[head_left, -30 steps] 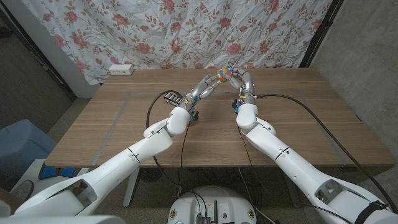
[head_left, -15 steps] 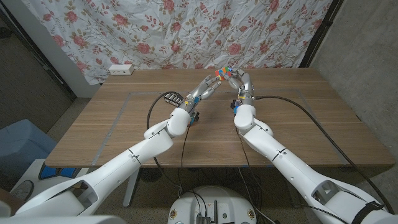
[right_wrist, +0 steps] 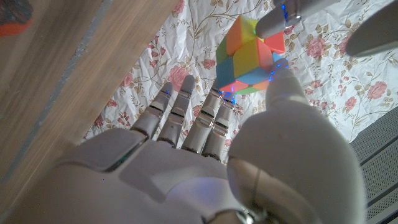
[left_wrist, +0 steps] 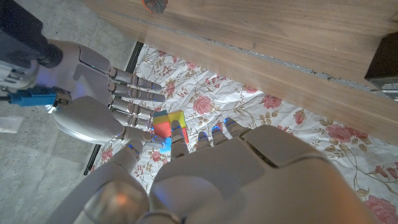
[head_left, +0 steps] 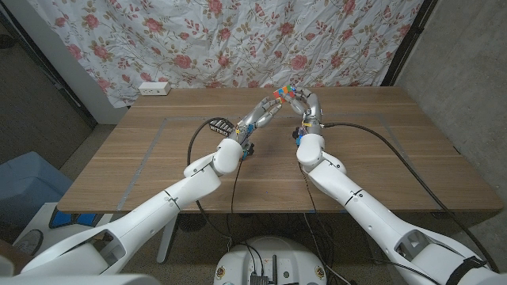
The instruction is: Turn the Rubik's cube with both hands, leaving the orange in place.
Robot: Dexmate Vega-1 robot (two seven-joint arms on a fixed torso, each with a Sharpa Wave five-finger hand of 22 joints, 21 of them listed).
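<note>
Holding the Rubik's cube (head_left: 285, 93) in our right hand, we keep it lifted above the far middle of the table (head_left: 380, 150), around 12 o'clock in the head view. Our left hand (head_left: 263, 111) reaches up from 7 o'clock with its fingers (left_wrist: 177, 138) open at the cube's near side; our right hand (head_left: 309, 107) comes in from 5 o'clock, thumb and fingers (right_wrist: 211, 118) pressed on the cube from the other side. In the right wrist view the cube shows orange, yellow, pink and green faces against the floral curtain (head_left: 238, 39). The orange (right_wrist: 12, 18) sits on the table, seen partly at the edge of the right wrist view. White power strip (head_left: 154, 88) lies at the table's far left, about 10 o'clock. Black cable (head_left: 396, 138) runs across the right side.
</note>
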